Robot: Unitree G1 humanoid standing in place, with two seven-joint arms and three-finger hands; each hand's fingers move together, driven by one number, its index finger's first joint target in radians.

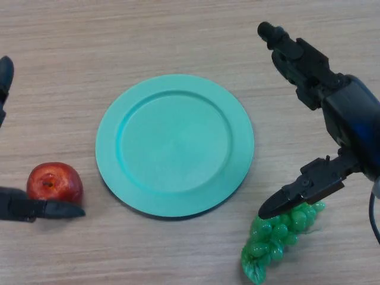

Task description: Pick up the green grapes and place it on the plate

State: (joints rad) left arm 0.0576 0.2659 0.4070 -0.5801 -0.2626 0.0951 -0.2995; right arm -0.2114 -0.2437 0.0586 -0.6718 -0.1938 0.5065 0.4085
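Grapes on bench, beside plate.
Right robot hand spread apart above grapes, thumb tip over them.

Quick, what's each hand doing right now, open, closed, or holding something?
Left hand: open, holding nothing, beside the red apple.
Right hand: open, spread above the green grapes, holding nothing.

plate bare; table open beyond; apple near its left rim
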